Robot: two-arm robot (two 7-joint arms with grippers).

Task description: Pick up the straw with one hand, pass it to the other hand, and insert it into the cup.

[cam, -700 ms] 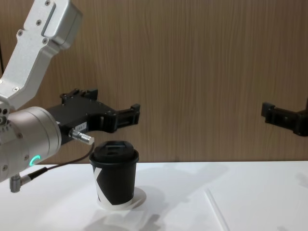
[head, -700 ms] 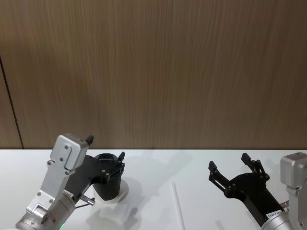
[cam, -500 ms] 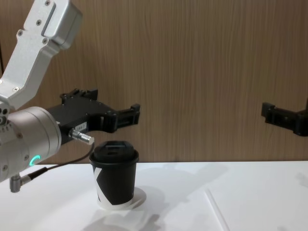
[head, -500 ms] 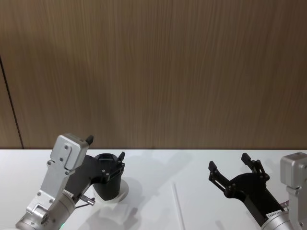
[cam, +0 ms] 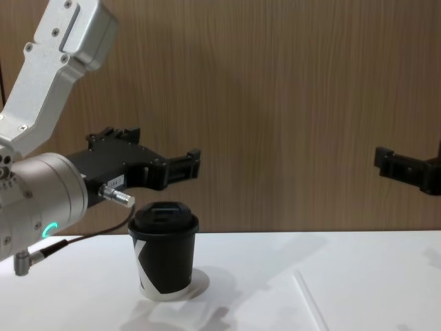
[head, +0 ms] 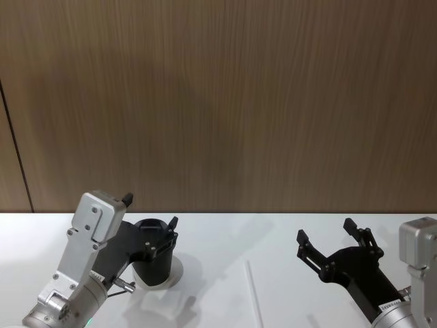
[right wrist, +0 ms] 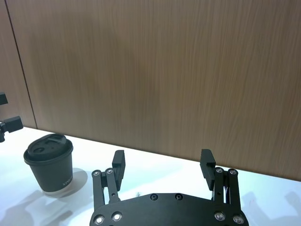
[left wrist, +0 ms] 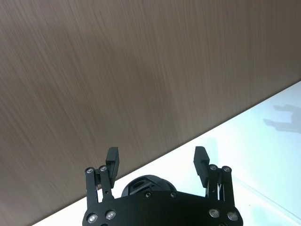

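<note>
Right pincer lower right and left pincer just above the cup lower left are both wide and empty, straw flat on the table lower centre; I'd worry blunt fingers roll it away.
</note>
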